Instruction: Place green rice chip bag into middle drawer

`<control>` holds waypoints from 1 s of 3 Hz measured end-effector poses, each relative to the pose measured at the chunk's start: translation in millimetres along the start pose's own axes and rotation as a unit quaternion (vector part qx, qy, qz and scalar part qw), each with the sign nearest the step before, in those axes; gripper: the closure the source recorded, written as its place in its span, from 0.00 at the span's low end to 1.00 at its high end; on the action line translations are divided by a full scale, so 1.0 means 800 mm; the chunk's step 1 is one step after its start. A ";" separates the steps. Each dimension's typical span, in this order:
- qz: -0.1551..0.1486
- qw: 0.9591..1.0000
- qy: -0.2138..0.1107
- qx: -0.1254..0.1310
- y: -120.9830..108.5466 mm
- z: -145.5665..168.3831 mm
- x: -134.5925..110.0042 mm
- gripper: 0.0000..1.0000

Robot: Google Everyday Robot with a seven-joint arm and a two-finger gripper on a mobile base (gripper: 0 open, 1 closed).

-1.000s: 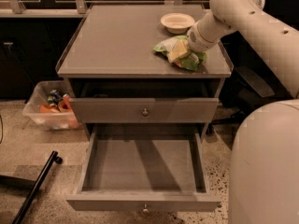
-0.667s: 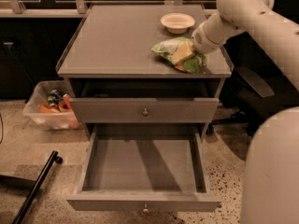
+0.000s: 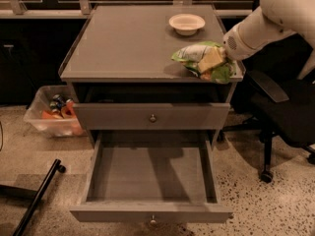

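The green rice chip bag [image 3: 189,54], lime green with white patches, is at the right front corner of the grey cabinet top [image 3: 128,43]. My gripper [image 3: 212,60] reaches in from the right and is shut on the bag, one cream finger [image 3: 210,59] lying across it. The bag looks slightly raised off the surface. Below, the middle drawer [image 3: 152,173] is pulled open, showing its flat grey floor, low side walls and a small round knob [image 3: 153,220]. The drawer above it [image 3: 113,116] is shut, showing only its knobbed front.
A small cream bowl [image 3: 187,23] sits at the back right of the cabinet top. A clear plastic bin of cans [image 3: 51,114] stands on the floor at the left. A black office chair [image 3: 278,112] is close on the right. A black pole [image 3: 37,200] lies at lower left.
My gripper and arm have shifted to the right and toward the front edge, carrying the green bag with them. The bowl and drawers have not moved.
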State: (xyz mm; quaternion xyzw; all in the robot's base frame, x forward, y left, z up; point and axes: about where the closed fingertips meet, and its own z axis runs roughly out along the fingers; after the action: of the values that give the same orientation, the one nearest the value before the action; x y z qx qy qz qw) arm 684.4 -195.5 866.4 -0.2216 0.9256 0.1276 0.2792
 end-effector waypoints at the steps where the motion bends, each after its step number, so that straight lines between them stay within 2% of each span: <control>1: -0.036 0.999 -0.001 -0.028 0.021 -0.049 0.036 1.00; 2: -0.081 0.994 0.012 -0.078 0.055 -0.078 0.085 1.00; 3: -0.093 0.989 0.037 -0.111 0.084 -0.059 0.148 1.00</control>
State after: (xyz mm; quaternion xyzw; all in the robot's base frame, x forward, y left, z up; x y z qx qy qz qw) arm 542.1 -194.4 844.5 -0.3412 0.8905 0.1948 0.2296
